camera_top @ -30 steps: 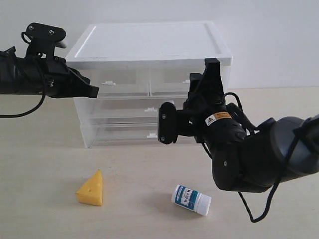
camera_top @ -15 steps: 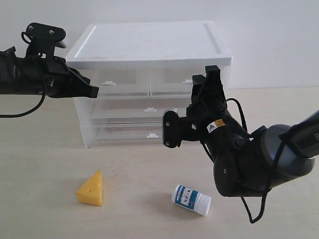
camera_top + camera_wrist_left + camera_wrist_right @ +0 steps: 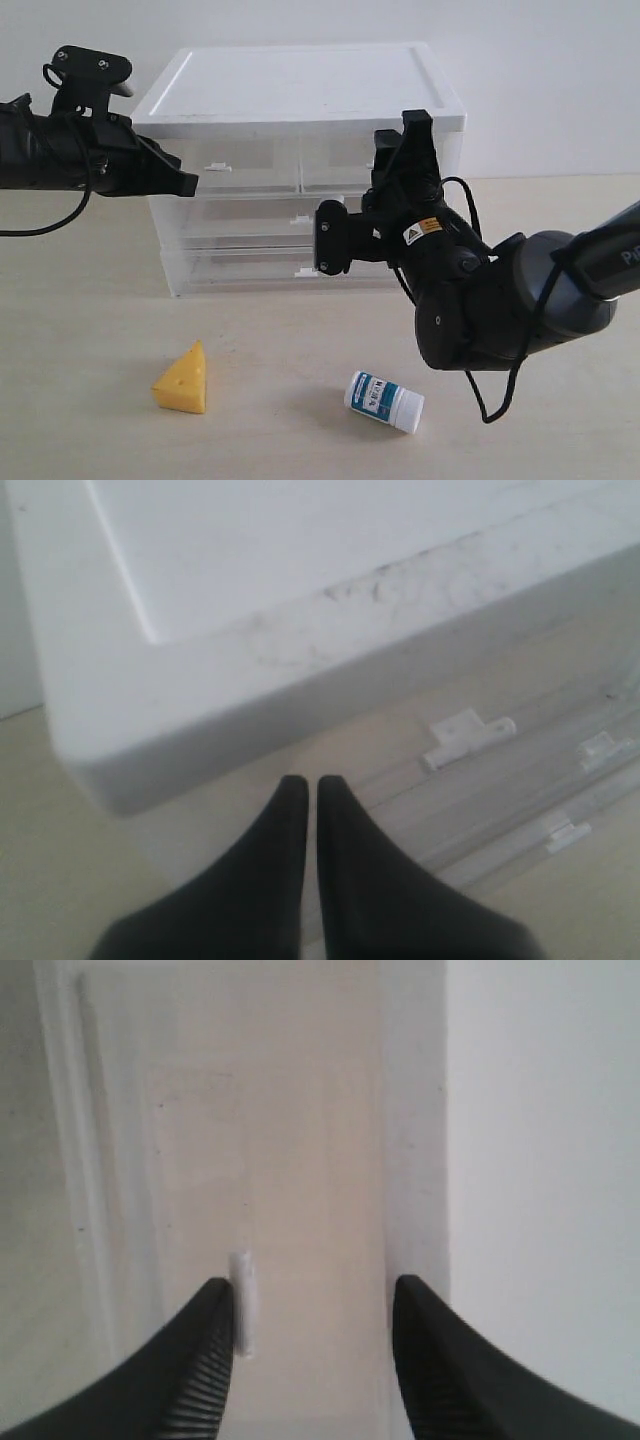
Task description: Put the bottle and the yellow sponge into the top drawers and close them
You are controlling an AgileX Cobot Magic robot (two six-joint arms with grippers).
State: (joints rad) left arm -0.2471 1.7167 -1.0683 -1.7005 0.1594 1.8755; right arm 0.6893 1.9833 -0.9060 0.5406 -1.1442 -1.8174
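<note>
Bottle [image 3: 384,400] white, ribbed cap, teal-white label, lying on side.

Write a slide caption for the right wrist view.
Open right end effector faces a translucent top drawer, the white tab handle close beside one finger.

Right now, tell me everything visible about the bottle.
The bottle is a small white plastic pill bottle with a ribbed white cap and a teal-and-white label. It lies on its side on the table, cap toward the exterior view's right, in front of the drawer unit and right of the yellow sponge, apart from it. Only the table touches it.
</note>
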